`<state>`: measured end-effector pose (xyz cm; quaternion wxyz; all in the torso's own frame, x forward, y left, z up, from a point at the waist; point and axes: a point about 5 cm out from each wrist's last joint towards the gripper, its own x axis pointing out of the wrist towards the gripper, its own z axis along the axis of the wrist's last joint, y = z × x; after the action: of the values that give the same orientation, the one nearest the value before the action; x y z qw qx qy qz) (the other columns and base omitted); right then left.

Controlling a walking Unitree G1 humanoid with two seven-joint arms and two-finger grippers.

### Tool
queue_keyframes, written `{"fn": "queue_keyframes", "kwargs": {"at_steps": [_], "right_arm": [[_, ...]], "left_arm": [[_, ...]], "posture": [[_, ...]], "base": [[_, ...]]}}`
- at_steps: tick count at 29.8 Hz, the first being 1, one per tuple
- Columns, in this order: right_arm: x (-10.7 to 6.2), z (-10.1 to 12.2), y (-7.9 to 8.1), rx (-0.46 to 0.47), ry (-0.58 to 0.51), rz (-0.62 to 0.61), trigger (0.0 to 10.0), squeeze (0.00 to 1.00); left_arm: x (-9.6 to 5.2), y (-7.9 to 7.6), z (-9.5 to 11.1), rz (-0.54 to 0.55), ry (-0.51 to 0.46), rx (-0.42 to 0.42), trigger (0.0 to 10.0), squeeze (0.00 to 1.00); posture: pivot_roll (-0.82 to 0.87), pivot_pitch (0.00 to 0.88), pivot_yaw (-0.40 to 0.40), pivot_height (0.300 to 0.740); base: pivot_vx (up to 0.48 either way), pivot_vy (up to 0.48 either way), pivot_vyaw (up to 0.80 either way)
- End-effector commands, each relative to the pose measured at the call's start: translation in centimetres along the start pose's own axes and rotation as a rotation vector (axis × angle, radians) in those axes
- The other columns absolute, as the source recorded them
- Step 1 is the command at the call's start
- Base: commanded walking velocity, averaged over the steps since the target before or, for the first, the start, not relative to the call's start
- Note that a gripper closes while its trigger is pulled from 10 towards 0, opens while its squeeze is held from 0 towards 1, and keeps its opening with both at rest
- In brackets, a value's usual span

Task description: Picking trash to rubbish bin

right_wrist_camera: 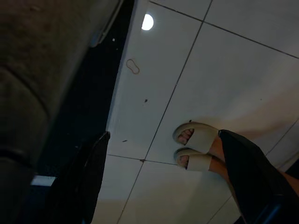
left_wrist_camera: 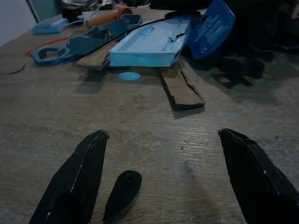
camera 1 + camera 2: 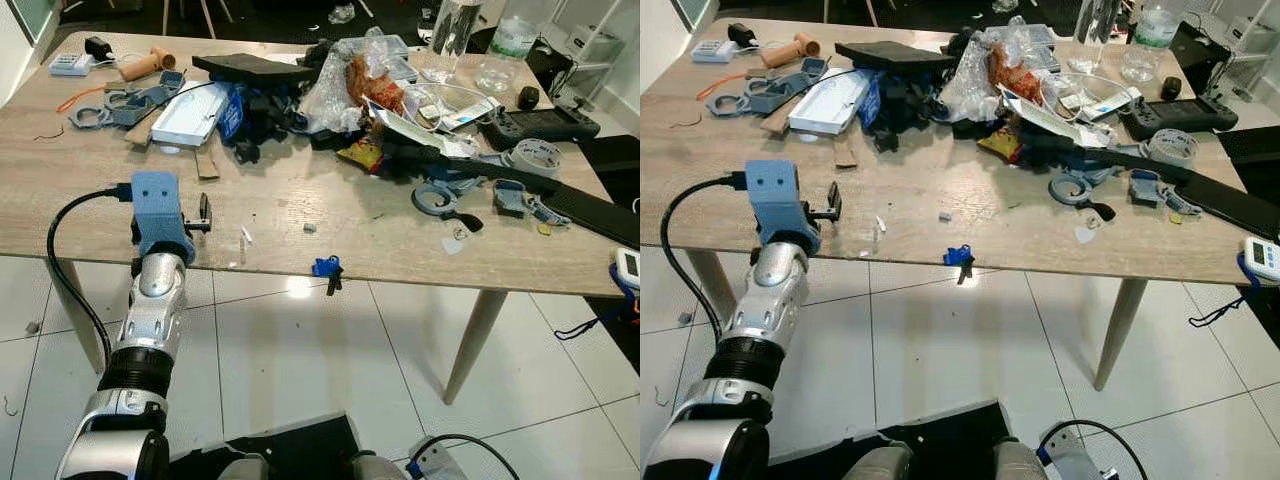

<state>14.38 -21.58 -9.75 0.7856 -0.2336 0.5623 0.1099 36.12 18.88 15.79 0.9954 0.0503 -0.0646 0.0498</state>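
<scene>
Down low, my left gripper (image 2: 161, 179) hangs wide open over the near table (image 3: 290, 215) edge, holding nothing. Trash, like the card strip (image 2: 180, 88), lies ahead. I must reach further. My right gripper (image 1: 161, 179) hangs open over the floor.

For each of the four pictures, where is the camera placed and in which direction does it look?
Left eye view: head camera, looking forward and down at the cluttered table; left arm reaches over its near edge.
Right eye view: same head camera, same scene, left gripper above the table.
Left wrist view: along the open black fingers, over the wood toward the light blue tray and cardboard strip.
Right wrist view: down at the tiled floor, a person's sandalled feet.
Shared: both eyes and the left wrist show the tray.
</scene>
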Motion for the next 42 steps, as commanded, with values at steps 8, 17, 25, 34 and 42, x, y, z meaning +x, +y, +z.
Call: {"fn": "queue_keyframes", "kwargs": {"at_steps": [8, 17, 25, 34, 42], "right_arm": [[0.0, -1.1, 1.0, 0.011, 0.031, 0.021, 10.0, 0.0], [-0.1, -2.6, 2.3, 0.017, 0.063, 0.038, 10.0, 0.0], [-0.3, -3.6, 1.4, 0.029, 0.077, 0.021, 10.0, 0.0], [-0.3, -3.5, -0.2, 0.043, 0.068, -0.002, 10.0, 0.0], [-0.3, -3.1, -0.3, 0.048, 0.065, -0.007, 10.0, 0.0]], "left_arm": [[0.0, 0.9, -0.9, -0.005, 0.032, 0.072, 10.0, 0.0], [0.7, 3.1, -1.1, 0.06, 0.077, 0.02, 10.0, 0.0], [1.1, 1.1, -1.6, -0.08, 0.114, -0.104, 10.0, 0.0], [0.2, 0.6, -3.9, -0.08, 0.214, -0.074, 0.0, 0.0], [-0.2, 2.2, -4.5, -0.037, 0.228, -0.049, 0.0, 0.0]], "posture": [[-0.02, 0.226, 0.035, 0.74], [-0.04, 0.261, 0.041, 0.74], [-0.06, 0.285, 0.041, 0.74], [-0.07, 0.276, 0.035, 0.74], [-0.06, 0.262, 0.036, 0.74]], "base": [[0.0, 0.0, 0.0], [0.0, 0.0, 0.0], [0.0, 0.0, 0.0], [0.0, 0.0, 0.0], [0.0, 0.0, 0.0]]}}
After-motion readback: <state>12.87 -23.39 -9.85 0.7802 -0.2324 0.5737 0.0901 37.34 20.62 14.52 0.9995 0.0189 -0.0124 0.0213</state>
